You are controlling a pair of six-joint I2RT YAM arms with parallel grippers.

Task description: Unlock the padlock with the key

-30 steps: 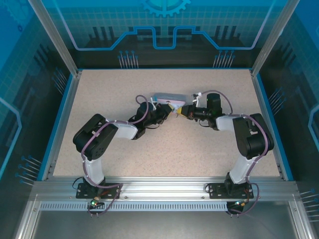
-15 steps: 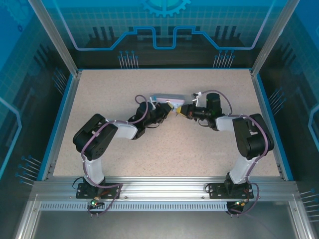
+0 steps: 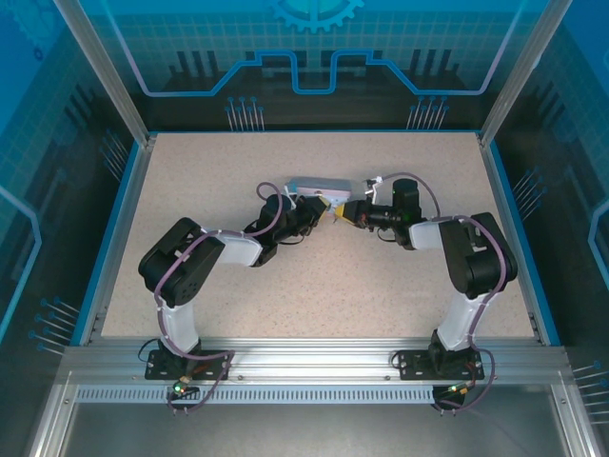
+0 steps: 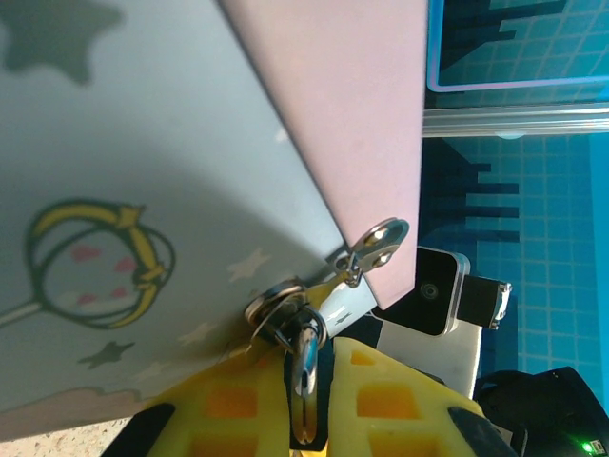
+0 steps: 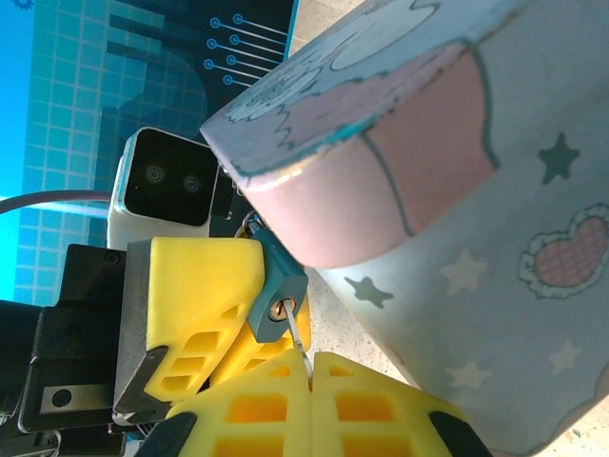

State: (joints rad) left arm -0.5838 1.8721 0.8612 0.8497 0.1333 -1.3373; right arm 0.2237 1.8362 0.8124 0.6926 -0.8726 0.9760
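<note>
**Padlock** (image 5: 276, 286): teal, at the tin's (image 5: 457, 190) near right corner, gripped in my left jaws. The shackle runs through the tin's latch, and from above the lock is too small to make out.

**Key** (image 5: 296, 339): a thin shank with its tip at the keyhole. The bow is buried between my right fingers (image 5: 381, 376), with my right jaws closed tight on it.

**Clearance:** both sets of jaws crowd against the tin. Bare bench (image 3: 285, 286) lies all round it, and the blue border is well apart.

**Change:** my right arm has edged slightly toward the tin. The tin and my left arm are unmoved.
</note>
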